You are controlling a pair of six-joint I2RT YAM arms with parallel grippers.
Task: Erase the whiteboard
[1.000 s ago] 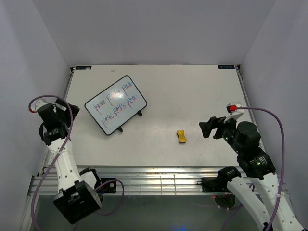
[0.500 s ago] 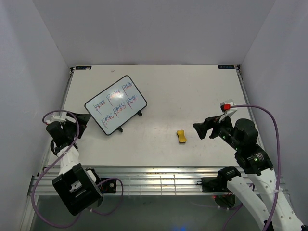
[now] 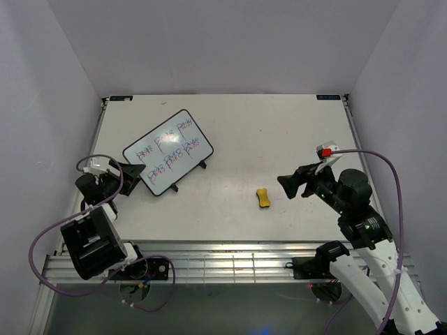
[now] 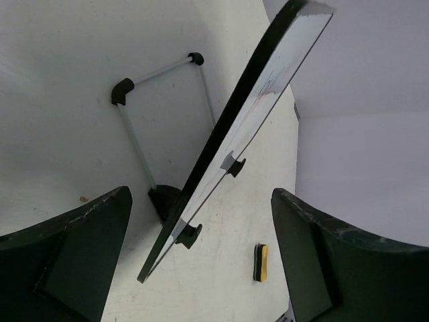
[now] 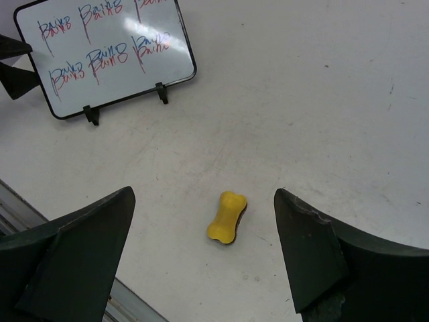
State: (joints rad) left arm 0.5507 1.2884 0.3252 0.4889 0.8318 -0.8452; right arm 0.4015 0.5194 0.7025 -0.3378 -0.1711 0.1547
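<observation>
Counting one whiteboard [image 3: 168,151], standing toward ten o'clock on the single table [image 3: 279,125], carrying six red-and-blue scrawled words [image 5: 87,64] (three above three) and resting on two black feet [image 5: 90,115]. Counting one yellow eraser [image 3: 263,198], lying near four o'clock. Counting two grippers: left gripper [image 3: 135,169] at nine o'clock, right gripper [image 3: 288,183] at three.

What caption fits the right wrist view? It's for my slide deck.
Open right gripper frames the yellow eraser on the table; the whiteboard, covered in red-and-blue writing, stands beyond.
</observation>
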